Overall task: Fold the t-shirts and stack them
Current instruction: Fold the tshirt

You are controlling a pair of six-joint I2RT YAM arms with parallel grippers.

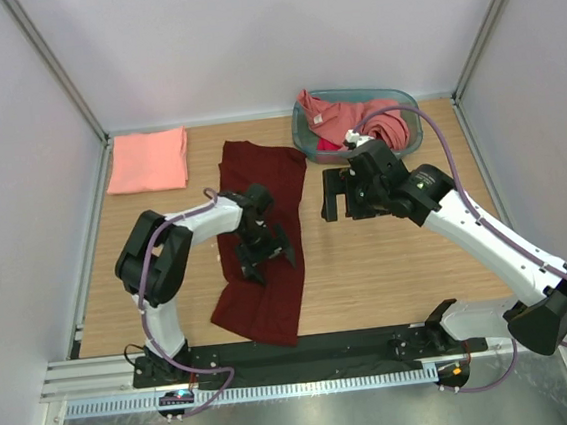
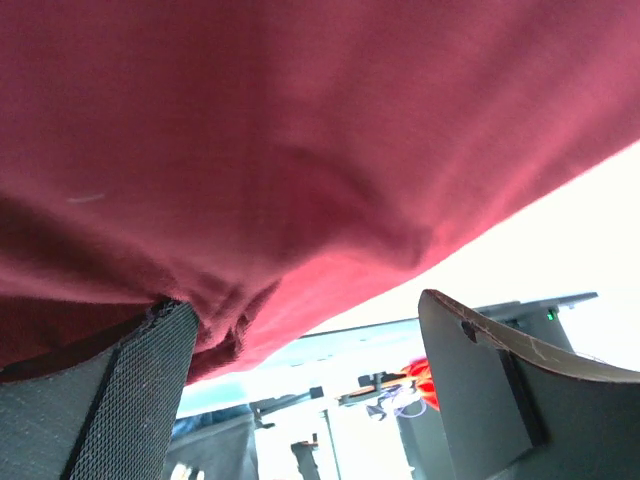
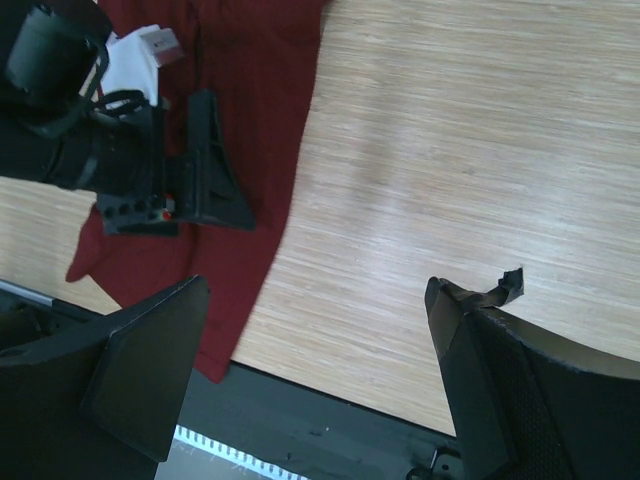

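The dark red t-shirt (image 1: pixel 260 175) lies as a long strip on the desk (image 1: pixel 399 262), left of middle. The left fingers (image 2: pixel 130 400) stand wide apart right over its near half. The cloth seems to brush one of them, though that view is too close to be sure. The right fingers (image 3: pixel 150 370) hang spread and empty above bare desk, just right of the shirt. A folded salmon t-shirt (image 1: pixel 148 160) sits at the far left corner. Crumpled pink t-shirts (image 1: pixel 355 115) fill the blue basket (image 1: pixel 414 130) at the far right.

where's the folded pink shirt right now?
Top view: the pink shirt lies flat at the table's far-left corner, just left of the maroon shirt, opposite the basket.
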